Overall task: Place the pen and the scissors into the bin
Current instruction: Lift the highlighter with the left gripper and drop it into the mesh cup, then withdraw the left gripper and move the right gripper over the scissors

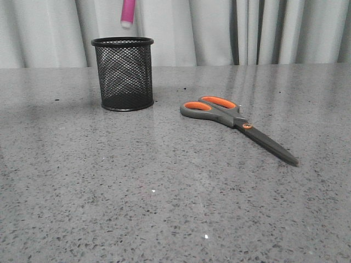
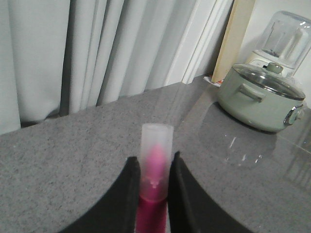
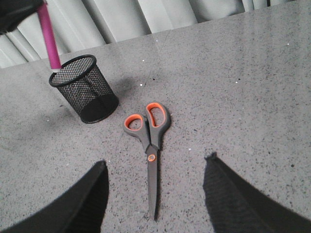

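No readable text, label, brand, number or sign shows in any view.

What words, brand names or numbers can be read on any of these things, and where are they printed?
None can be read.
pen: a small whitish mark shows on the pink barrel, too blurred to read.
scissors: no lettering visible on handles or blades.
bin: plain black mesh, no label.
pot: a round part at its side, too small to tell any marking.
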